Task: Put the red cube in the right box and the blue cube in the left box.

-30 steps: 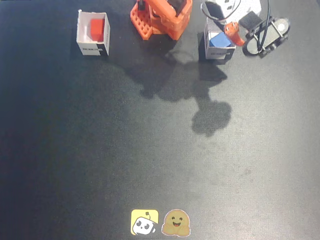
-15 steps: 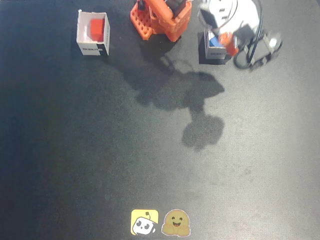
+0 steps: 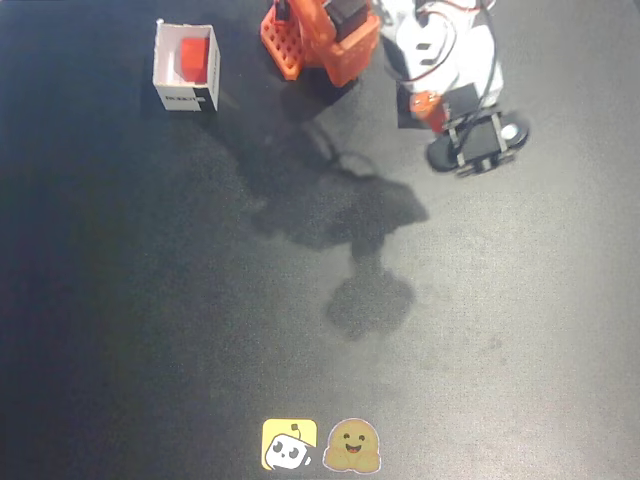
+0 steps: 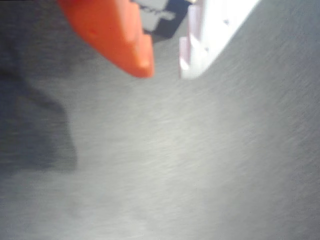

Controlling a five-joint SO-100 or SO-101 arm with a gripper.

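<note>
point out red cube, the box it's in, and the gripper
red cube (image 3: 194, 58), fixed view, its top face.
box (image 3: 186, 98), fixed view, its printed front wall.
gripper (image 4: 165, 67), wrist view, the gap between the orange and white fingers.

You're looking at a dark, matte tabletop (image 3: 150, 300) filling the fixed view, lit from above so hard shadows (image 3: 340, 220) fall mid-table; two cartoon-face stickers (image 3: 320, 445) sit at its lower edge.

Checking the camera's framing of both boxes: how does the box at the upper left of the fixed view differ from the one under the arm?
The upper-left box is fully visible, showing the red cube inside; the other box is almost hidden beneath the arm, contents unseen. Both sit along the mat's far edge.
</note>
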